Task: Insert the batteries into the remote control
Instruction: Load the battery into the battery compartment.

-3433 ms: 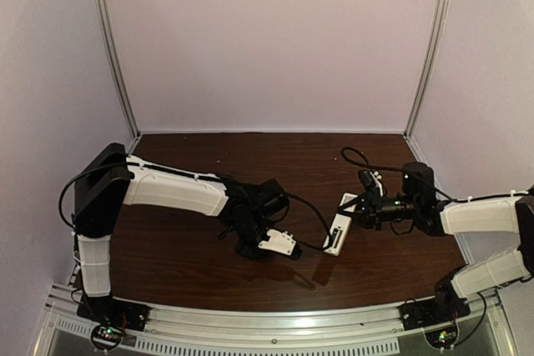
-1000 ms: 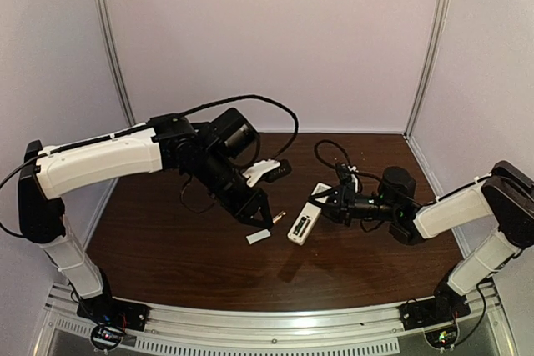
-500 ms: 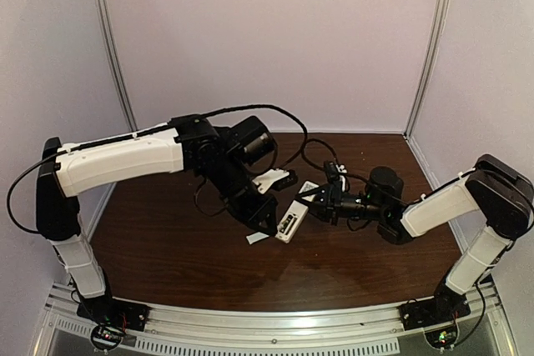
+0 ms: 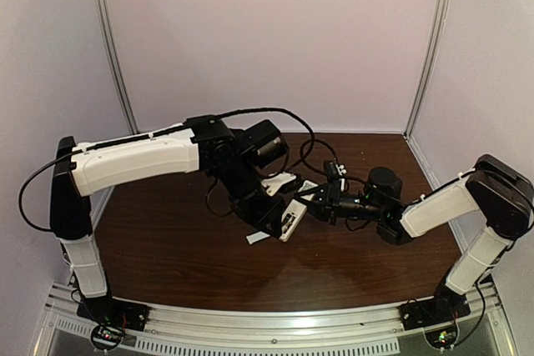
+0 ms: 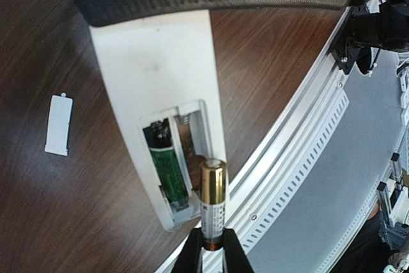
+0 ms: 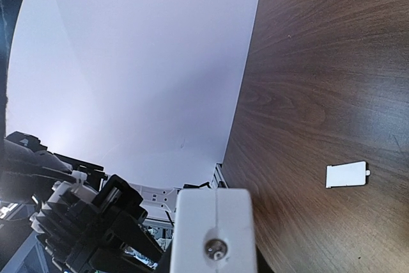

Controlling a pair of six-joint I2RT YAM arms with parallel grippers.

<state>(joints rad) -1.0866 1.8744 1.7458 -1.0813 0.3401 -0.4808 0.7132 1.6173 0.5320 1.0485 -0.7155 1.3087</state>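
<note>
Gold-capped battery [image 5: 212, 202] pinched in the narrow left claw [image 5: 211, 250], tip over the empty slot of the remote control [image 5: 153, 94], which the right claw [image 4: 309, 204] clamps over the bench [image 5: 38, 222]. Green battery [image 5: 165, 161] sits seated at 9 o'clock of that slot. One left to load; cover [image 5: 59, 124] off, farther at 9 o'clock.

One battery [image 5: 165, 164] lies in the remote control [image 5: 160, 62], the other battery [image 5: 211, 202] is held in the left gripper just beside. The cover [image 5: 59, 124] lies left, on the counter [image 5: 268, 49]

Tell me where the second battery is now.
The second battery is pinched in the left gripper, seen in the left wrist view, at the empty slot of the remote control, beside the green battery already seated.
</note>
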